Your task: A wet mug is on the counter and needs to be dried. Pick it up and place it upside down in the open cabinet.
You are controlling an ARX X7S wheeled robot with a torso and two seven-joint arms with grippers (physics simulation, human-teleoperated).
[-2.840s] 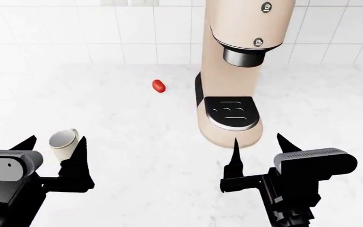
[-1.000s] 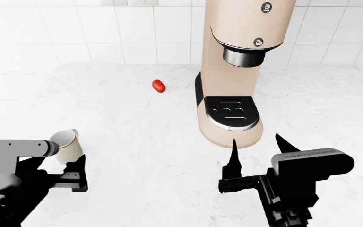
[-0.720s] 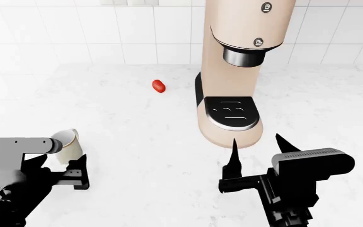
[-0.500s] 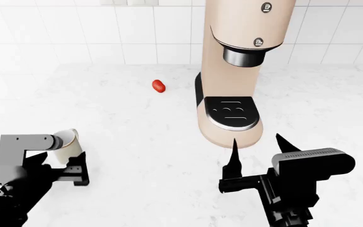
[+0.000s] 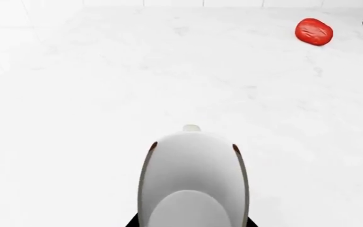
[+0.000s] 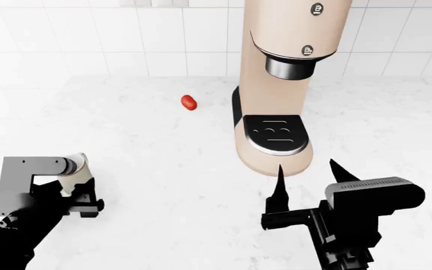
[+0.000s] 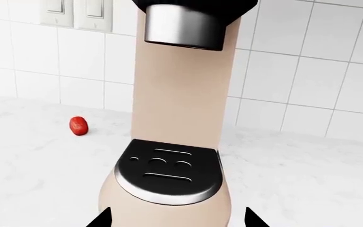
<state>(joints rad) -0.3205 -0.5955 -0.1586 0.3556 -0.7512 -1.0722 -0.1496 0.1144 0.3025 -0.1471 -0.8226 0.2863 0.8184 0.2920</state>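
Note:
The cream-white mug (image 5: 194, 179) stands on the white marbled counter (image 6: 163, 169) at the near left. In the head view only the mug's rim and upper wall (image 6: 74, 167) show behind my left arm. My left gripper (image 6: 70, 190) is shut on the mug, one black finger (image 6: 90, 198) against each side. In the left wrist view the mug fills the space between the jaws of the left gripper (image 5: 191, 223), its handle pointing away. My right gripper (image 6: 307, 169) hangs open and holds nothing, just in front of the coffee machine's base. The open cabinet is out of view.
A tall beige coffee machine (image 6: 276, 84) stands at the centre right by the tiled wall; it fills the right wrist view (image 7: 175, 118) ahead of the right gripper (image 7: 176, 220). A small red tomato-like object (image 6: 189, 102) lies on the counter near the wall.
My left gripper turned and moved forward around the mug, and its fingers now press the mug's sides. The mug shifted slightly left. The right arm has not moved.

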